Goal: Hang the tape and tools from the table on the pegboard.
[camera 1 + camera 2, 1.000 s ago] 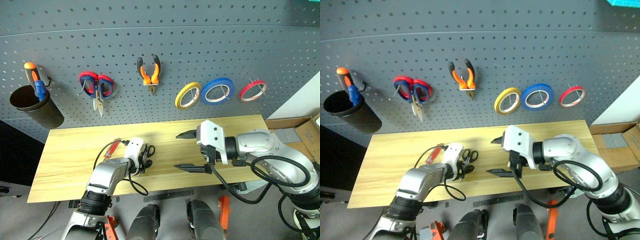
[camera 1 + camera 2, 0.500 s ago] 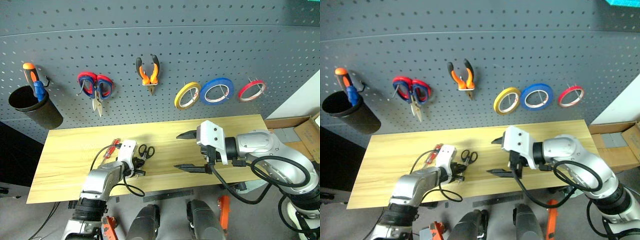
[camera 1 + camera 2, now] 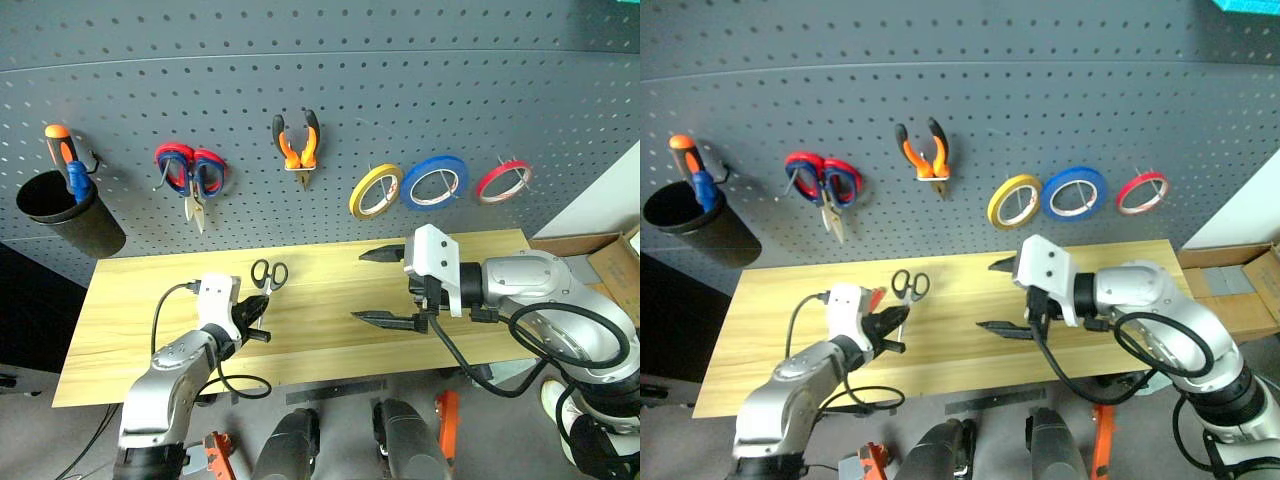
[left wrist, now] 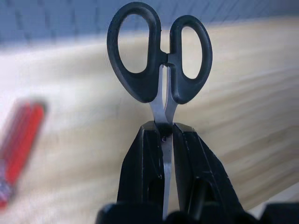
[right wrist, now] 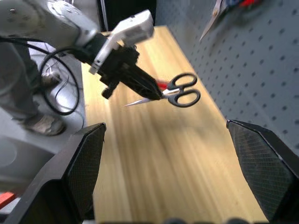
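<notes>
My left gripper (image 3: pixel 258 312) is shut on the blades of the small black-handled scissors (image 3: pixel 268 272) and holds them above the table (image 3: pixel 130 300), handles pointing up toward the pegboard (image 3: pixel 400 80). The left wrist view shows the blades pinched between the fingertips (image 4: pixel 154 135). The red-handled screwdriver (image 3: pixel 876 297) lies on the wood just behind that gripper. My right gripper (image 3: pixel 360 286) hovers open over the table's right half, pointing left. The orange-and-black pliers (image 3: pixel 297 143) and the red tape (image 3: pixel 505 180) hang on the pegboard.
Also hanging are red-and-blue shears (image 3: pixel 192 172), a yellow roll (image 3: pixel 376 190) and a blue roll (image 3: pixel 435 182). A black cup (image 3: pixel 70 215) at far left holds an orange-and-blue screwdriver (image 3: pixel 65 160). Cardboard boxes (image 3: pixel 600 255) sit beyond the table's right end.
The left gripper closed on the scissors and lifted them off the table, moving up and left. The right gripper stayed open, nearly in place.
</notes>
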{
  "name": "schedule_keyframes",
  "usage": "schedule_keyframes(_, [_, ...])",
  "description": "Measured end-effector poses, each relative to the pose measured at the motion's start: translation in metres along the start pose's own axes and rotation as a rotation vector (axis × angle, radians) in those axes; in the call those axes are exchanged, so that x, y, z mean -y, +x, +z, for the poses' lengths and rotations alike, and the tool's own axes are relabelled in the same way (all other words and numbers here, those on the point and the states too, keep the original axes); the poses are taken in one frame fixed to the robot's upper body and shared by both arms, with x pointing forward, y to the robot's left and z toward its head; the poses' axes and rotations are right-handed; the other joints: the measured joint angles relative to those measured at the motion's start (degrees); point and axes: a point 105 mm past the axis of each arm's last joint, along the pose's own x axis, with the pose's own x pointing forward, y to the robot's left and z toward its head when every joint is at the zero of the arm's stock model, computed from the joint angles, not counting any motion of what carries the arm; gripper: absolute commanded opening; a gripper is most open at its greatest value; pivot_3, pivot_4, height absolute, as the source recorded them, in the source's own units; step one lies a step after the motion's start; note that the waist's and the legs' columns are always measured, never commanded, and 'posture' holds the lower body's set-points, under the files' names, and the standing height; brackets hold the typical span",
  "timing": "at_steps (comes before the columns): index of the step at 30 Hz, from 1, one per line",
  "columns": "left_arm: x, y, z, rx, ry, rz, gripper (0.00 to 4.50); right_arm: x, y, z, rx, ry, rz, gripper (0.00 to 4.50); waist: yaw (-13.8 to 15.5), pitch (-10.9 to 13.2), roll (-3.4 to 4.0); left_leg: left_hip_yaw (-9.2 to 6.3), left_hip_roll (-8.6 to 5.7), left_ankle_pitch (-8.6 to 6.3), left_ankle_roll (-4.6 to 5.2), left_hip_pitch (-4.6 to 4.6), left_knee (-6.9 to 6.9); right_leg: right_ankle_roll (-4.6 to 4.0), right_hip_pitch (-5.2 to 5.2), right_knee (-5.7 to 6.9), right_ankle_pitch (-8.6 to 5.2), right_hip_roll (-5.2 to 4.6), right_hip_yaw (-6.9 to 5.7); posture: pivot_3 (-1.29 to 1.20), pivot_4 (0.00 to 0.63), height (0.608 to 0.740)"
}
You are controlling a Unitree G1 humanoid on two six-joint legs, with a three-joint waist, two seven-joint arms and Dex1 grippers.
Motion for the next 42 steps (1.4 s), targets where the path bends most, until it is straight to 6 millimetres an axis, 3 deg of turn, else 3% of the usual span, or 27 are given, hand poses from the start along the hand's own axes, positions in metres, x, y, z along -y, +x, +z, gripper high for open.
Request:
schedule_keyframes(7, [-0.01, -0.028, 0.035, 0.176, 0.1, 0.081, 0.06, 0.015, -0.005, 0.004, 0.022, -0.048, -0.06, 4.5, 0.2, 0.0, 0.01, 0.0, -0.01, 0.0, 0.0, 0.0, 0.01, 0.0, 0.0, 0.0, 0.0, 0.0, -0.03, -0.13, 0.218, 0.74])
schedule_keyframes(12, [-0.024, -0.056, 0.07, 0.326, 0.173, 0.224, 0.06, 0.033, -0.009, 0.022, 0.086, -0.086, -0.099, 4.5, 0.6, 0.0, 0.01, 0.0, -0.01, 0.0, 0.0, 0.0, 0.02, 0.0, 0.0, 0.0, 0.0, -0.01, -0.09, -0.09, 0.211, 0.74])
schedule_keyframes(19, [-0.018, -0.07, 0.085, 0.397, 0.166, 0.261, 0.06, 0.035, -0.008, 0.018, 0.1, -0.071, -0.058, 4.5, 2.3, 0.0, 0.01, -0.04, -0.01, 0.0, -0.02, -0.01, 0.04, 0.0, 0.01, 0.0, 0.0, -0.02, -0.19, -0.06, 0.194, 0.74])
schedule_keyframes(25, [-0.021, -0.07, 0.096, 0.435, 0.131, 0.282, 0.06, 0.04, -0.006, 0.018, 0.103, -0.08, -0.056, 4.5, 3.3, -0.1, 0.0, -0.13, -0.01, 0.01, -0.05, -0.01, 0.12, 0.0, 0.0, 0.04, 0.0, -0.02, -0.33, -0.05, 0.172, 0.74])
schedule_keyframes(32, [-0.028, -0.053, 0.111, 0.466, 0.11, 0.24, 0.06, 0.043, -0.001, 0.02, 0.115, -0.093, -0.052, 4.5, 3.3, -0.4, -0.04, -0.11, -0.03, 0.02, -0.06, -0.01, 0.16, 0.0, 0.03, 0.05, 0.01, -0.03, -0.41, -0.07, 0.174, 0.74])
schedule_keyframes(42, [-0.025, -0.035, 0.097, 0.391, 0.074, 0.151, 0.06, 0.044, 0.001, 0.019, 0.106, -0.095, -0.054, 4.5, 3.2, -0.4, -0.03, -0.13, -0.01, 0.01, -0.06, -0.02, 0.18, -0.01, 0.02, 0.06, 0.01, -0.03, -0.41, -0.09, 0.183, 0.74])
